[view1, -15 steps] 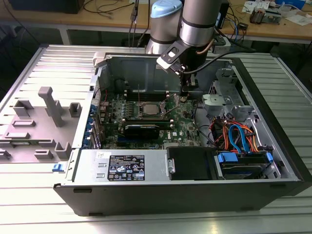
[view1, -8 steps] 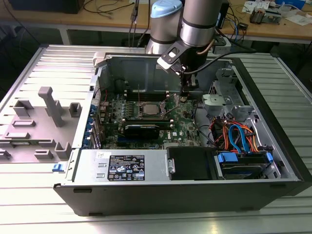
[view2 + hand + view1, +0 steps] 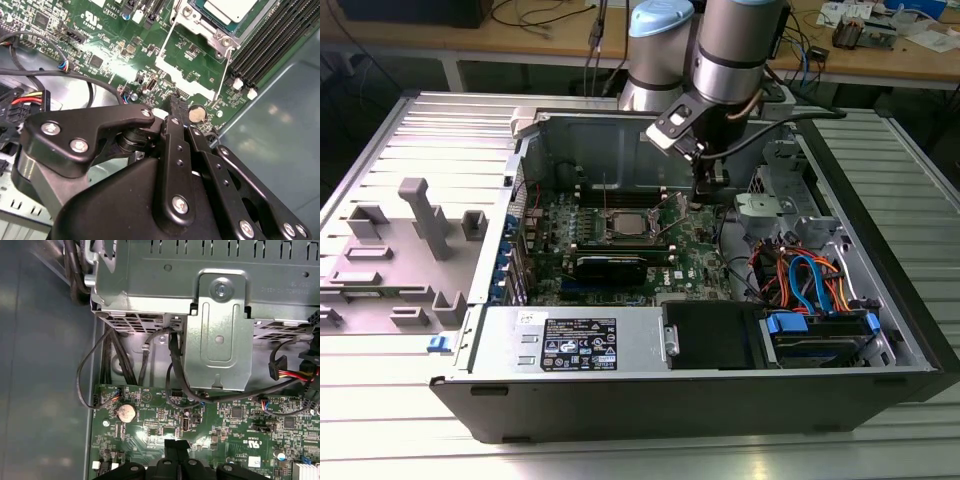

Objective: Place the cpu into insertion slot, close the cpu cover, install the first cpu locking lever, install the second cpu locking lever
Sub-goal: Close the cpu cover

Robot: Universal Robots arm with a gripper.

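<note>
Gripper tips are pressed together with nothing pinched, held low over the motherboard, just beside the coin cell. The thin locking lever could be missed and board parts scraped. Beyond, the cpu is seated in the insertion slot.

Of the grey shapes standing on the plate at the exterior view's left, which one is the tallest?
The narrow grey post with the wider head. It rises well above the low blocks around it, which stay close to the plate.
</note>
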